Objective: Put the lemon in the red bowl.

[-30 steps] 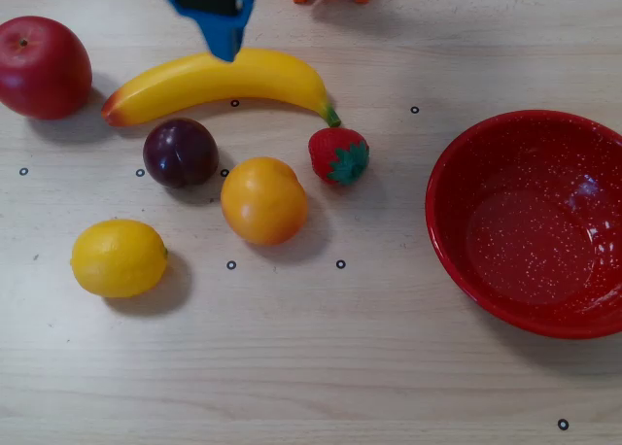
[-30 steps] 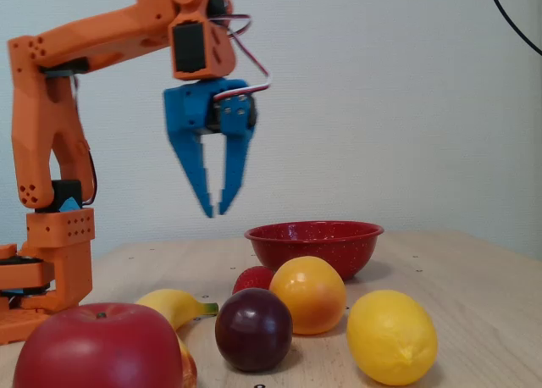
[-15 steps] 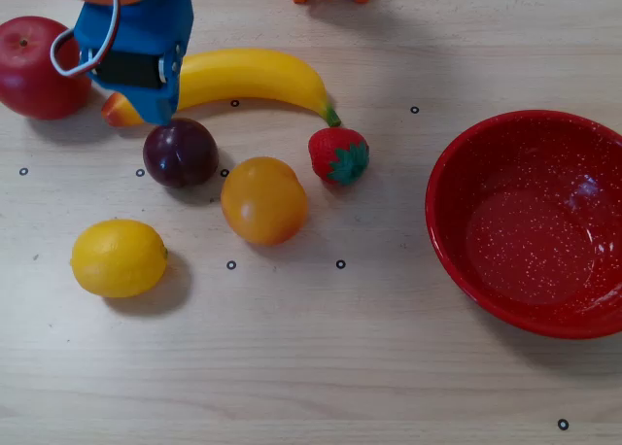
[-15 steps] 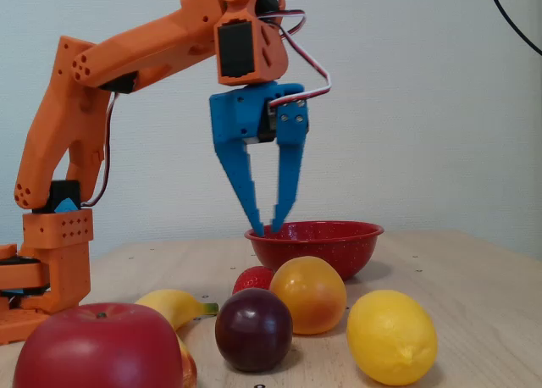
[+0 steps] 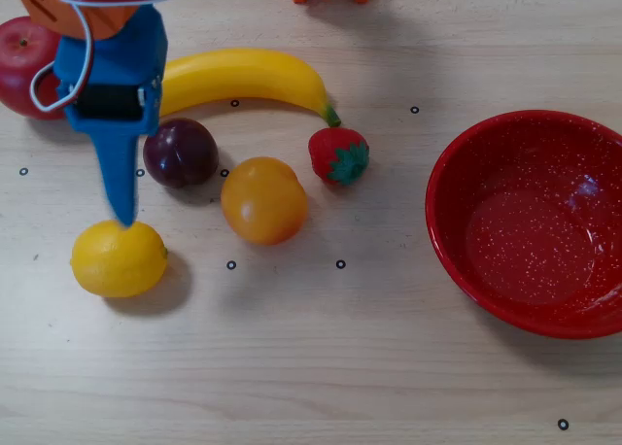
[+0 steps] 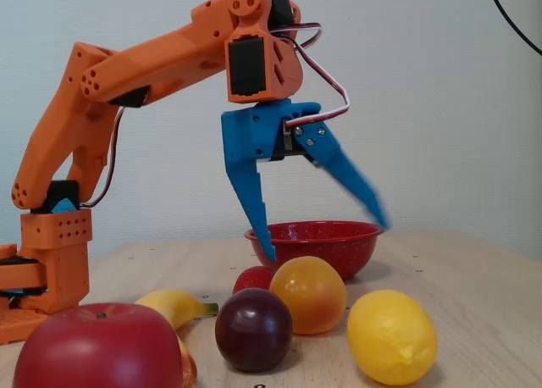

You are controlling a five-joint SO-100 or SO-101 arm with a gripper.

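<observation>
Overhead and fixed views of your workspace. Your blue gripper (image 6: 326, 242) hangs from the orange arm (image 6: 127, 66) with its two fingers spread wide apart and nothing between them; in the fixed view one fingertip (image 6: 268, 254) points down above the fruit while the other is swung out toward the right of that view. In the overhead view only one finger (image 5: 121, 188) is plain, its tip meeting the upper edge of the lemon (image 5: 119, 258) as seen from above; the fixed view shows the gripper held above the fruit, not touching it.

The lemon lies on the wooden table (image 5: 340, 367) at the lower left of the overhead view, well apart from the red bowl (image 5: 457, 260), which sits empty at the right edge. Between them you see an orange (image 5: 263, 200), a dark plum (image 5: 180, 153), a strawberry (image 5: 338, 154) and a banana (image 5: 243, 74). A red apple (image 5: 24, 61) sits at the upper left, partly covered by the arm.
</observation>
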